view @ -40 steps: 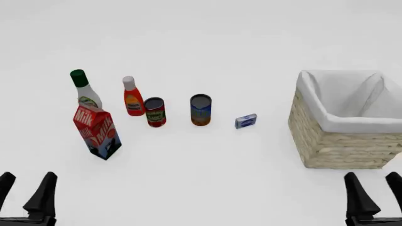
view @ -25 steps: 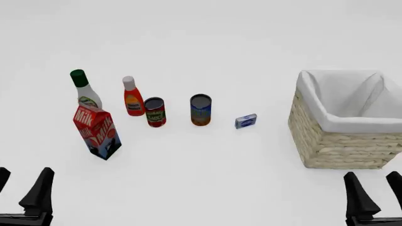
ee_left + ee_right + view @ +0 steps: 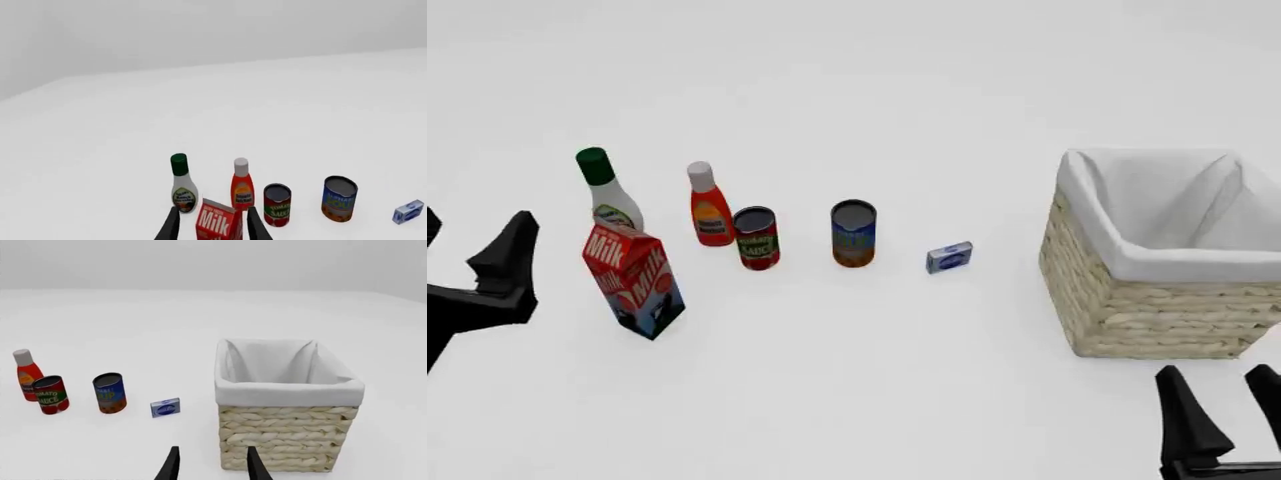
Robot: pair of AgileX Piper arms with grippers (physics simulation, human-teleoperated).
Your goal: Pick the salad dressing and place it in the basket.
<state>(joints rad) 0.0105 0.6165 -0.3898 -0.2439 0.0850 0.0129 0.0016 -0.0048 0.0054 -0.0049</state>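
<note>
One salad dressing (image 3: pixel 602 188) stood upright at the far left of my row, just behind the milk carton (image 3: pixel 633 278), well apart from the basket (image 3: pixel 1148 310). My left gripper (image 3: pixel 474 250) and right gripper (image 3: pixel 1222 412) were both spread, holding nothing.

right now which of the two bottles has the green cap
The salad dressing, the tall white bottle behind the milk carton. The red bottle beside it has a white cap.
</note>
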